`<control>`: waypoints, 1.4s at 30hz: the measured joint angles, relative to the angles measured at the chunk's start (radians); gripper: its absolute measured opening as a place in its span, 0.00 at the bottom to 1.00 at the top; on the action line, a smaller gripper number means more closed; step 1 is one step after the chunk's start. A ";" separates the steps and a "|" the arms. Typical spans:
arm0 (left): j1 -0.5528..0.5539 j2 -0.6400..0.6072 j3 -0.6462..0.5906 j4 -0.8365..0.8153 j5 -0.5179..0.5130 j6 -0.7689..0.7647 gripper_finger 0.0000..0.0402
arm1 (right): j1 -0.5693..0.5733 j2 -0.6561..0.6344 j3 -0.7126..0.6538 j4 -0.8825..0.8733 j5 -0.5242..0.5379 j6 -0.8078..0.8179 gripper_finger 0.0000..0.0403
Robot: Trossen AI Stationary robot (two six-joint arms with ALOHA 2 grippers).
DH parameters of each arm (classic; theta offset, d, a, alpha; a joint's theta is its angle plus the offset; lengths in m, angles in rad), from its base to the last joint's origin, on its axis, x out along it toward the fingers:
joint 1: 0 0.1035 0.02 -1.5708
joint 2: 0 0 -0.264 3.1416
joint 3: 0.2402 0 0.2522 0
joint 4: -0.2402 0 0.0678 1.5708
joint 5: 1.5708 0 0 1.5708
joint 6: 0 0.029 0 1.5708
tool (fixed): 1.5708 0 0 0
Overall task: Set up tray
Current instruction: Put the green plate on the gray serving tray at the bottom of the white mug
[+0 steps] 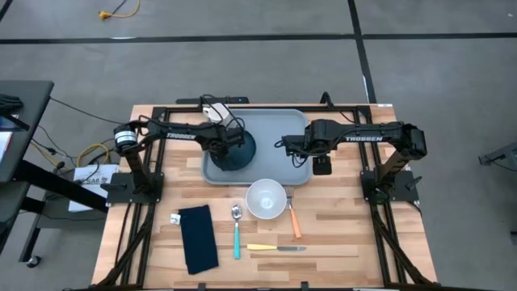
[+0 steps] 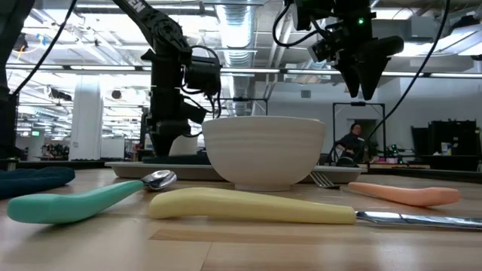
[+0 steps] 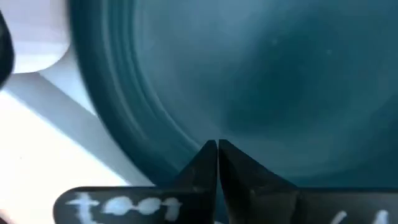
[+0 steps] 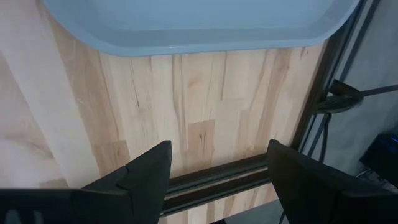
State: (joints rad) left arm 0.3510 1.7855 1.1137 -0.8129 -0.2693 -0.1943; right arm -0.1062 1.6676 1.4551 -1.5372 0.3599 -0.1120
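The light grey-blue tray (image 1: 279,141) lies at the table's far middle. A dark round plate (image 1: 236,152) rests flat on its left half. My left gripper (image 1: 229,144) points down over the plate, its fingers shut (image 3: 217,144) with nothing between them, close above the plate's inner surface (image 3: 261,74). My right gripper (image 1: 321,167) hangs open above the bare wood just right of the tray's right end (image 4: 199,22), nothing between its fingers (image 4: 217,152). My left gripper comes from above, pointing steeply down, its shut fingertips (image 3: 208,155) over the plate's inner surface near the rim. I cannot tell whether they touch the plate.
Near the table's front stand a white bowl (image 1: 266,198), a teal spoon (image 1: 237,230), an orange-handled fork (image 1: 294,218), a yellow-handled knife (image 1: 275,248) and a dark navy folded napkin (image 1: 198,238). The table's dark frame rail (image 4: 236,177) runs along its right edge.
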 joint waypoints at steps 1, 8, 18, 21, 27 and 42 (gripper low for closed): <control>0.000 0.000 0.000 0.008 0.000 0.003 0.01 | 0.000 0.000 0.000 0.000 0.000 0.000 0.63; 0.003 0.000 0.000 0.052 0.003 0.009 0.01 | 0.000 0.000 0.000 0.001 0.000 0.000 0.63; 0.003 0.000 0.000 0.145 0.028 0.038 0.01 | 0.000 0.000 0.000 0.003 -0.001 0.000 0.63; 0.003 0.000 0.000 0.152 0.028 0.046 0.01 | 0.000 0.000 0.000 0.004 0.000 0.000 0.63; 0.003 0.000 0.000 0.172 0.035 0.064 0.01 | 0.000 0.000 0.000 0.009 -0.001 0.001 0.63; 0.001 -0.001 0.000 0.180 0.015 0.055 0.01 | 0.000 0.000 0.000 0.009 -0.003 0.008 0.63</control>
State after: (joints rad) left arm 0.3523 1.7849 1.1133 -0.6331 -0.2544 -0.1397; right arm -0.1062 1.6676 1.4551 -1.5282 0.3570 -0.1040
